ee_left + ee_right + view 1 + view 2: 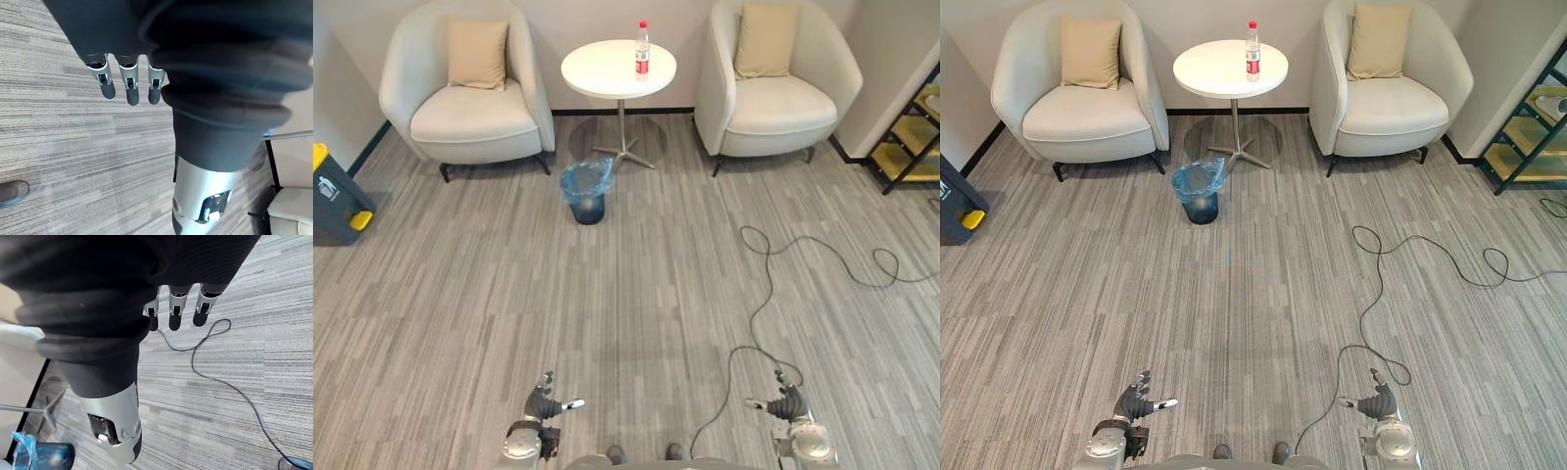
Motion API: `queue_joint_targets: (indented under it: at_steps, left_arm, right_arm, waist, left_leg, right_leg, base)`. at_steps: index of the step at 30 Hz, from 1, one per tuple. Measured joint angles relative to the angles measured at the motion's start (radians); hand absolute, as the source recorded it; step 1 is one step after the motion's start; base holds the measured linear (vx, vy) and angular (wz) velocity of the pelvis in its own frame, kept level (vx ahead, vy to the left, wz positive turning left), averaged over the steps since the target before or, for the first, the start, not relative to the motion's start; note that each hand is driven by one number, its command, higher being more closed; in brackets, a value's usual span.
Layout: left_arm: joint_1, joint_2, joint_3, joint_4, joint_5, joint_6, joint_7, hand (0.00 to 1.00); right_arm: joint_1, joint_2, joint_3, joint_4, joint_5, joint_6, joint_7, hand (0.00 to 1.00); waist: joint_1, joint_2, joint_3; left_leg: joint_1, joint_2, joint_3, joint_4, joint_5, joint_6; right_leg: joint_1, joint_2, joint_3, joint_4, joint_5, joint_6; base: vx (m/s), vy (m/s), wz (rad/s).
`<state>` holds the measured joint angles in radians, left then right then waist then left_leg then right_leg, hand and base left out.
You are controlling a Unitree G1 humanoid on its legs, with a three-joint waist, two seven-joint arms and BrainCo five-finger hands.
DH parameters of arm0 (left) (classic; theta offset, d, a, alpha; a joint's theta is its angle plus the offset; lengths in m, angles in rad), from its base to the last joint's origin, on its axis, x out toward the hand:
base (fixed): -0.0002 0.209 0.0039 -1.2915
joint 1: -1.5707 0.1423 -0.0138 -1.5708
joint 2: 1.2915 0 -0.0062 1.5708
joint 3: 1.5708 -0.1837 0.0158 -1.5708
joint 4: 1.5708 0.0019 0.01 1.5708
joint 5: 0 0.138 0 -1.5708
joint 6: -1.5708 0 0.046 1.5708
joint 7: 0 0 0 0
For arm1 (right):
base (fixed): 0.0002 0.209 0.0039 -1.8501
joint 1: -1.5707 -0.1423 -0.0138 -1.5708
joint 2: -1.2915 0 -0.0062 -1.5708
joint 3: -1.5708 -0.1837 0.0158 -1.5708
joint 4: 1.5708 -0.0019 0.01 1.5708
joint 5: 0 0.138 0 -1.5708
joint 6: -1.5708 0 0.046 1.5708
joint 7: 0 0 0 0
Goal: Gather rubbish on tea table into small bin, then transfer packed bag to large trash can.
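Judging by how things lie, the task is barely begun. The one piece of rubbish in sight, a plastic bottle [643,49] with a red cap, stands upright on the round white tabletop [602,73] between two armchairs [470,88], toward its right side. The small bin [587,193], lined with a blue bag [579,178], sits on the floor [626,294] below and in front of the tabletop. The bag is open at the top and not tied, and I cannot tell whether anything lies in it. The large trash can [333,196], grey with a yellow lid, stands at the far left, well apart from the bin. The left hand [544,402] and the right hand [785,402] hang low over the floor, well apart from the tabletop, both with fingers straight and relaxed, holding nothing. Everything is left to do: approaching, taking the bottle, dropping it in the bin, packing the bag and carrying it to the large trash can.
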<state>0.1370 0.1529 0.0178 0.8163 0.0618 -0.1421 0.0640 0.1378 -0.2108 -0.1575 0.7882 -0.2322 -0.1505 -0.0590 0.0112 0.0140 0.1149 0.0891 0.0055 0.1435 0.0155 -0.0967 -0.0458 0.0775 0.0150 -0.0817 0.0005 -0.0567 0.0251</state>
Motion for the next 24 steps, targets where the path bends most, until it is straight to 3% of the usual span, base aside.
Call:
queue_joint_targets:
  at_steps: [18, 24]
  left_arm:
    - [0.020, 0.007, 0.062, -0.011, 0.010, 0.004, 0.000, 0.00]
    - [0.022, 0.004, 0.060, -0.015, 0.008, 0.008, 0.002, 0.00]
  right_arm:
    - [0.004, -0.015, -0.034, 0.019, 0.038, 0.005, -0.002, 0.00]
    - [-0.027, -0.014, -0.042, 0.023, 0.076, 0.013, -0.006, 0.00]
  waist:
    - [-0.002, 0.004, 0.002]
    - [-0.006, 0.014, 0.007]
  left_leg:
    - [0.004, 0.006, 0.013, 0.048, -0.017, -0.023]
    - [-0.077, 0.019, 0.055, 0.118, -0.065, 0.040]
  right_leg:
    - [0.002, -0.005, -0.008, 0.048, -0.017, 0.023]
    - [-0.077, -0.002, -0.007, 0.090, -0.040, -0.008]
  base:
    - [-0.01, -0.008, 0.00]
    - [-0.08, 0.011, -0.09]
